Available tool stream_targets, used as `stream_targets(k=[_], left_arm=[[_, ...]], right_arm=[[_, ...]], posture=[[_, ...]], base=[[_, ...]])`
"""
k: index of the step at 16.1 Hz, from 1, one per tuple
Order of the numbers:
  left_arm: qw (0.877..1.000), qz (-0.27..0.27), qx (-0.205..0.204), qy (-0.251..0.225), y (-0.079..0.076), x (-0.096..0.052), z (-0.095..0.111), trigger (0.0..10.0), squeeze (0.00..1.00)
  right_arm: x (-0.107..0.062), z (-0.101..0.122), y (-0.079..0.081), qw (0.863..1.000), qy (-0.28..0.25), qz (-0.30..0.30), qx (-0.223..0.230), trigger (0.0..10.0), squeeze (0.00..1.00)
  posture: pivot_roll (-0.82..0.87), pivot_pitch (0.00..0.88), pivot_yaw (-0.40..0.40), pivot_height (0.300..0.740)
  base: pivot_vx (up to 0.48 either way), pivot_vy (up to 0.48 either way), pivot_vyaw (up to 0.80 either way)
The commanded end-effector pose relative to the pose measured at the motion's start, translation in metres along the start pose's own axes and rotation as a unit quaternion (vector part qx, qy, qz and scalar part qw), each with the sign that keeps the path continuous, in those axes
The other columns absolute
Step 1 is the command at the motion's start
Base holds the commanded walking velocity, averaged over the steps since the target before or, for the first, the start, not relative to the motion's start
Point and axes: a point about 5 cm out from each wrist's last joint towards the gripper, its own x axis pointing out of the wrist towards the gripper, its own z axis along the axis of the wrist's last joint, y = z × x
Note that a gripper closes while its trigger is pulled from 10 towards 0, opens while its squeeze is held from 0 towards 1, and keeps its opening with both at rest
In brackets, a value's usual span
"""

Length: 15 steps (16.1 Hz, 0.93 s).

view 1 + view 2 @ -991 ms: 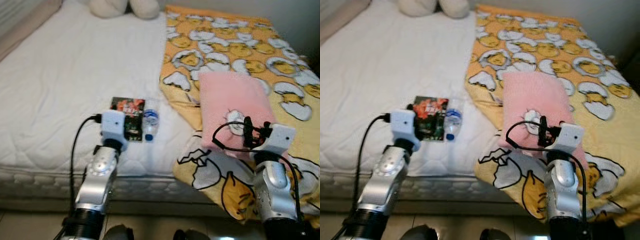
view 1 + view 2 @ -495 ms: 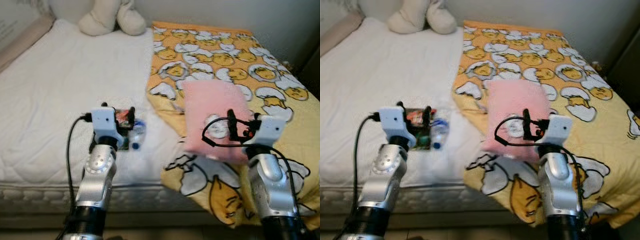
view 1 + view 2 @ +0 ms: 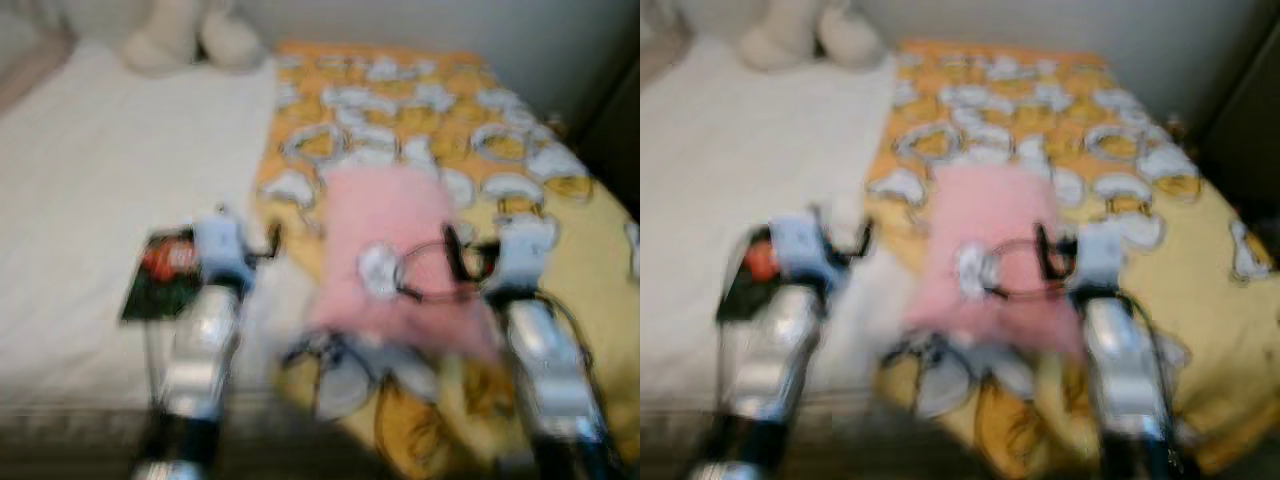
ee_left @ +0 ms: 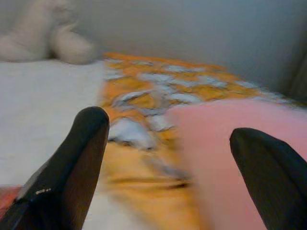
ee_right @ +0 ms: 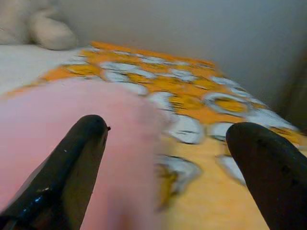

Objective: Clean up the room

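- Both grippers are raised over the near edge of the bed; the left gripper (image 4: 168,158) has its two black fingers spread wide with nothing between them, and the right gripper (image 5: 165,163) is spread wide and empty as well.
- Head views are blurred.
- Pink pillow (image 3: 400,250) lies on the yellow egg-print blanket (image 3: 440,120), between the two arms, its near end toward the bed edge.
- Left of the pink pillow, a dark packet (image 3: 162,275) with a red patch rests on the white mattress (image 3: 90,180), just beside the left arm.
- Farthest from the pink pillow, a cream plush toy (image 3: 185,40) sits at the head of the bed.
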Motion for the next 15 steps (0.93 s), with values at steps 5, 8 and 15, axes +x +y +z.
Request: stream_targets(k=[5, 8, 15], left_arm=[[0.999, -0.034, 0.011, -0.015, -0.004, -0.002, 0.007, 10.0, 0.0], [0.999, -0.018, 0.001, 0.034, 0.009, 0.015, 0.0, 10.0, 0.0], [0.995, 0.045, -0.045, 0.075, 0.056, 0.057, 0.013, 10.0, 0.0]], right_arm=[[-0.001, 0.003, 0.005, 1.0, -0.002, -0.01, 0.023, 10.0, 0.0], [0.006, -0.005, 0.002, 0.991, 0.039, -0.035, 0.126, 10.0, 0.0], [0.029, -0.005, 0.016, 0.972, 0.065, 0.01, 0.227, 10.0, 0.0]], posture=[[-0.06, 0.013, -0.013, 0.74], [-0.07, 0.018, -0.002, 0.74], [-0.08, 0.105, 0.044, 0.74]], base=[[0.048, -0.344, 0.0], [0.0, 0.0, 0.0], [0.0, 0.0, 0.0]])
